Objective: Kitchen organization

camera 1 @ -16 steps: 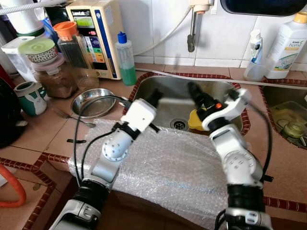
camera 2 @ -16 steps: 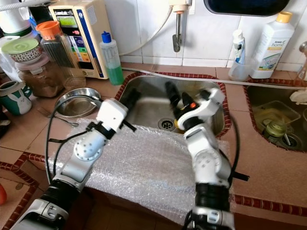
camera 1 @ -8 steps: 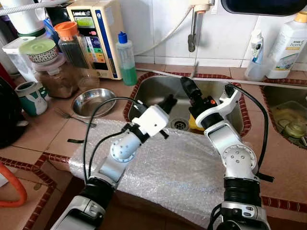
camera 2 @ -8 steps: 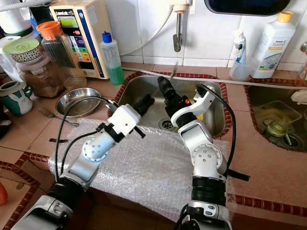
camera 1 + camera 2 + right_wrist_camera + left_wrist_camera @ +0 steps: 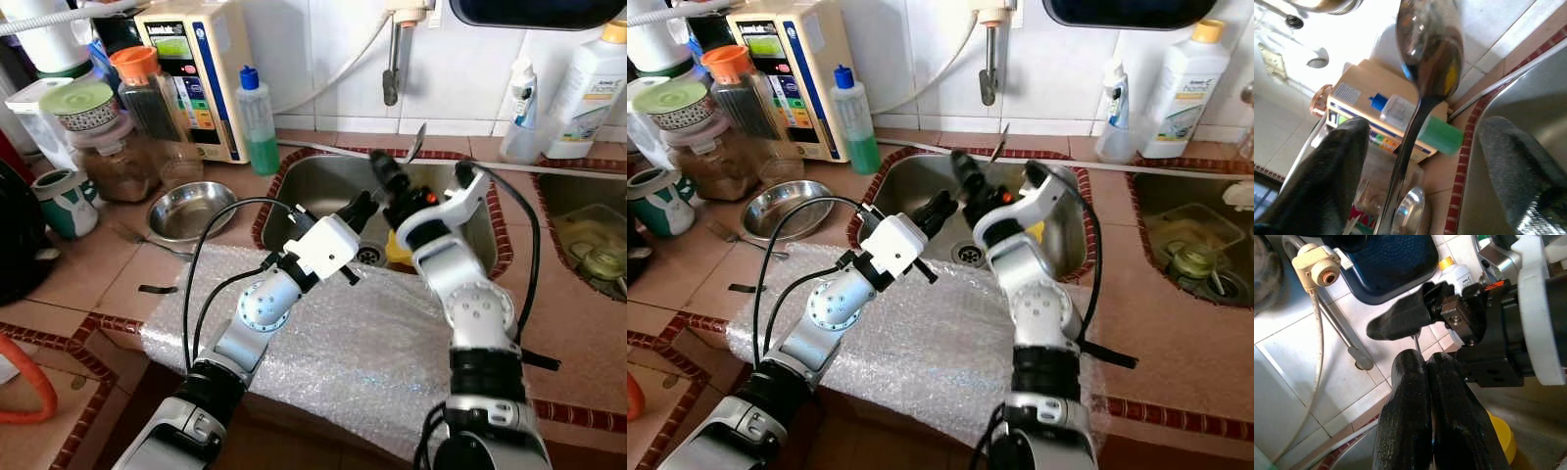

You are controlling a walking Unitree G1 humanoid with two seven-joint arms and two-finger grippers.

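Both claws meet over the steel sink (image 5: pixel 333 186) at upper centre of the head views. Our right gripper (image 5: pixel 384 179) reaches in from the lower right; in its wrist view a metal spoon (image 5: pixel 1427 54) stands between its two dark fingers (image 5: pixel 1322 176), which sit spread with a gap on either side of the handle, so we cannot tell whether they actually pinch it. From the head views the spoon (image 5: pixel 415 143) sticks up just above that claw, bowl uppermost, before the tiled wall. Our left gripper (image 5: pixel 361 209) comes from the lower left with its fingers (image 5: pixel 1410 396) pressed together, holding the end of the spoon's handle, tips just beside the right claw. Bubble wrap (image 5: pixel 343 343) covers the counter edge beneath both arms. A steel bowl (image 5: pixel 191 208) sits centre left, a green soap bottle (image 5: pixel 257 122) behind it
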